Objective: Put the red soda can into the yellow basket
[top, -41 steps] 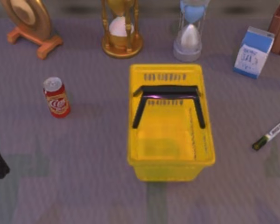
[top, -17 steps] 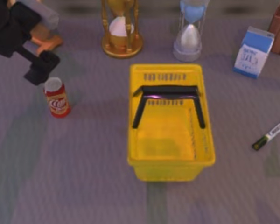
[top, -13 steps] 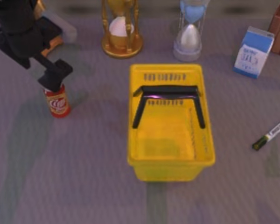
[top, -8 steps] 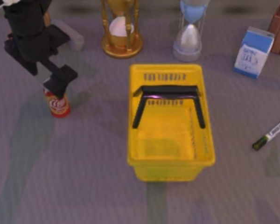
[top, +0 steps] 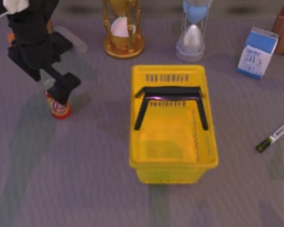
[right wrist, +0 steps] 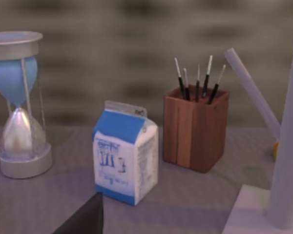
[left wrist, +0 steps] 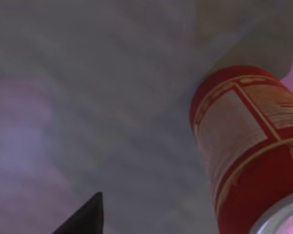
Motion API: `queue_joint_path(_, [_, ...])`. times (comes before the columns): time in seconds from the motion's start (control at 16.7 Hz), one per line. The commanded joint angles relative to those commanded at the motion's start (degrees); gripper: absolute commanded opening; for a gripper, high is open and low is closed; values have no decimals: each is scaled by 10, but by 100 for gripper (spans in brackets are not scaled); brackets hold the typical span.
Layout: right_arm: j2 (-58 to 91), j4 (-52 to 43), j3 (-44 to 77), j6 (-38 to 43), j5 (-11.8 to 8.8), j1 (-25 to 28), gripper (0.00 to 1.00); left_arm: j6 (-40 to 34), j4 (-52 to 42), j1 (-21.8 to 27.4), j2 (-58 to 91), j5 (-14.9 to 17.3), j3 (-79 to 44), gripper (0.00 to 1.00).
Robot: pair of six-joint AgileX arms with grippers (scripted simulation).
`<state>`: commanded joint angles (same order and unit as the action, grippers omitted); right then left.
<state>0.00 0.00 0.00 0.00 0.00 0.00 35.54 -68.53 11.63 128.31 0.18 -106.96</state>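
One upright red soda can [top: 59, 107] stands near the table's left edge, well apart from the yellow basket [top: 172, 166] at centre. The left gripper [top: 62, 89] hangs directly over its top; whether its fingers grip, I cannot tell.

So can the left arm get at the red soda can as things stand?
Probably yes. The left gripper sits right over the top of the red soda can, which stands upright on the table's left with open table around it. The yellow basket is well off to the right.
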Motion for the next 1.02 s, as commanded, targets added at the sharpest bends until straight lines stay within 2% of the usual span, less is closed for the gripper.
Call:
queue_joint_path(0.24, [0, 0, 0, 0, 0, 0, 100, 0, 59, 0, 12, 0, 46, 100])
queue_joint_path(0.48, [0, 0, 0, 0, 0, 0, 100, 0, 61, 0, 13, 0, 48, 100])
queue_joint_path(1.02, [0, 0, 0, 0, 0, 0, 100, 0, 61, 0, 13, 0, 48, 32])
